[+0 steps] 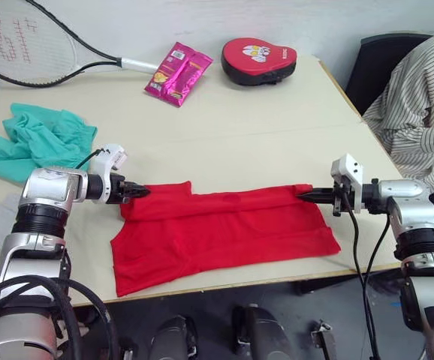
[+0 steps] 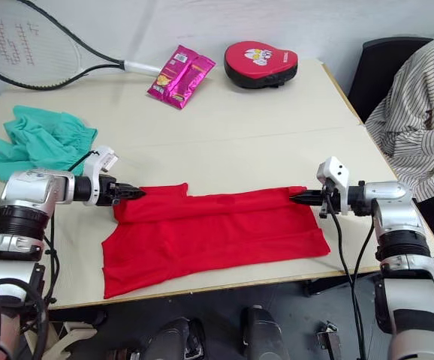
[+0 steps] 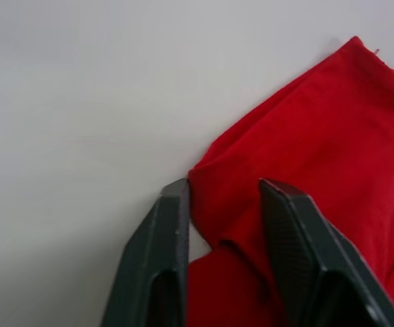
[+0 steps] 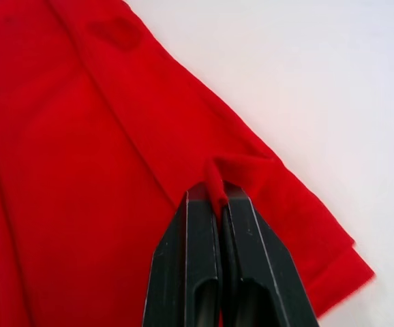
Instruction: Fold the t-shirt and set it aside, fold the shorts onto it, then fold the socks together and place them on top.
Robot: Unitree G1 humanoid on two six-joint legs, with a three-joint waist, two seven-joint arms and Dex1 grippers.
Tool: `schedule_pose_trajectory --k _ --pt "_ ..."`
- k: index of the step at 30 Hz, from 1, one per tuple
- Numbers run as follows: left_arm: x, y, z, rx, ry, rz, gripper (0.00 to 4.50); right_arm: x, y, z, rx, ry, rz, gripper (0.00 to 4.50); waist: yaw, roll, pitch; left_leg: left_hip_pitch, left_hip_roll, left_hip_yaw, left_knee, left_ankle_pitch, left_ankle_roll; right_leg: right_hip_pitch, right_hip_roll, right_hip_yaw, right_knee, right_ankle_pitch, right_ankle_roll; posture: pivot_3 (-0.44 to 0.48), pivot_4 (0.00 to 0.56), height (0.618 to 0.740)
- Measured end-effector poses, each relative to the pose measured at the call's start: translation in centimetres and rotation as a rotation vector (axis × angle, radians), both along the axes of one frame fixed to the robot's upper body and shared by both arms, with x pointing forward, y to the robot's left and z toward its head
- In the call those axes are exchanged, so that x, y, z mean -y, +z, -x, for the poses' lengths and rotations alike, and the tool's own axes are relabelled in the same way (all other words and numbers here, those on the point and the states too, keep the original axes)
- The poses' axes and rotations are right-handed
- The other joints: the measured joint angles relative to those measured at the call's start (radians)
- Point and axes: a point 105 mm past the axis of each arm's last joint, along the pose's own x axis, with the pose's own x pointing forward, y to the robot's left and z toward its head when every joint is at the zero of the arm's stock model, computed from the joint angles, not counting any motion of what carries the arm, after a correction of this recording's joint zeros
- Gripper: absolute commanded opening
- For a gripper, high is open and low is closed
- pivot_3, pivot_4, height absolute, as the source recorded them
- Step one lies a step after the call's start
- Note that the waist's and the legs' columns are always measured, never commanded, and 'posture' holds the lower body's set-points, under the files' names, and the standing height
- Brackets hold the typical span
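T-shirt (image 1: pixel 224 232) pinched by closed right gripper (image 4: pixel 219 194) at 3 o'clock edge; left gripper (image 3: pixel 224 197) parted around 9 o'clock edge fold.

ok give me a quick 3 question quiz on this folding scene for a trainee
1. True or false: the right pincer is shut on a pinch of the t-shirt.
2. Which garment lies bunched at the table's far left? A) socks B) shorts C) t-shirt
3. Fill in: the left pincer's fingers stand ____ around the shirt's edge.

Key:
1. True; the red fabric is clamped between its closed fingers.
2. B; the teal shorts lie there, unfolded.
3. Open; there is a gap between the fingers, with fabric in it.
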Motion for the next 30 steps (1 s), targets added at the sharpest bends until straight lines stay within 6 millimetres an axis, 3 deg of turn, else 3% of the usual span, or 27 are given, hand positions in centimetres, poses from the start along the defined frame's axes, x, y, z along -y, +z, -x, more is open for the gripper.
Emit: schedule_pose_trajectory --k 2,8,14,19,25,30 --pt "-0.1 -0.1 0.0 0.001 0.010 0.010 0.05 -0.1 0.1 0.0 0.003 0.003 0.001 0.00 0.002 0.000 0.000 0.000 0.000 0.000 0.000 0.000 0.000 0.000 0.000 0.000 0.000 0.000 0.000 0.000 0.150 0.740" --pt "0.0 -0.2 0.2 0.047 -0.001 0.069 0.05 0.1 -0.6 0.4 -0.020 -0.002 0.000 0.00 0.001 0.000 0.000 0.000 0.001 0.000 0.000 0.000 0.000 0.000 0.000 0.000 0.000 0.000 0.000 0.000 0.150 0.740" --pt "0.5 0.9 0.7 0.256 -0.120 0.084 0.05 0.0 -0.3 0.4 0.027 -0.006 -0.002 0.00 -0.004 0.000 0.000 -0.001 0.001 0.000 -0.001 0.000 0.000 0.000 0.001 -0.001 -0.001 0.000 0.000 0.000 0.150 0.740" --pt "1.0 3.1 1.8 0.480 -0.252 0.081 0.05 0.7 -0.1 0.7 0.121 -0.039 -0.017 0.00 -0.008 0.000 0.000 -0.001 0.001 0.000 -0.001 0.000 -0.001 0.000 0.001 -0.001 -0.002 0.000 0.000 0.000 0.150 0.740" --pt "1.1 3.0 3.9 0.656 -0.410 0.003 0.05 0.8 0.2 1.5 0.229 -0.026 0.001 0.00 -0.009 0.000 0.000 -0.001 0.002 0.000 -0.002 0.000 -0.001 0.000 0.001 -0.001 -0.003 0.000 0.000 0.000 0.150 0.740" --pt "0.7 4.1 5.7 0.793 -0.492 -0.080 0.05 0.9 0.1 2.2 0.284 -0.006 0.033 0.00 -0.010 0.000 0.000 -0.001 0.002 0.000 -0.003 0.000 0.000 0.000 0.001 -0.001 -0.004 0.000 0.000 0.000 0.150 0.740"
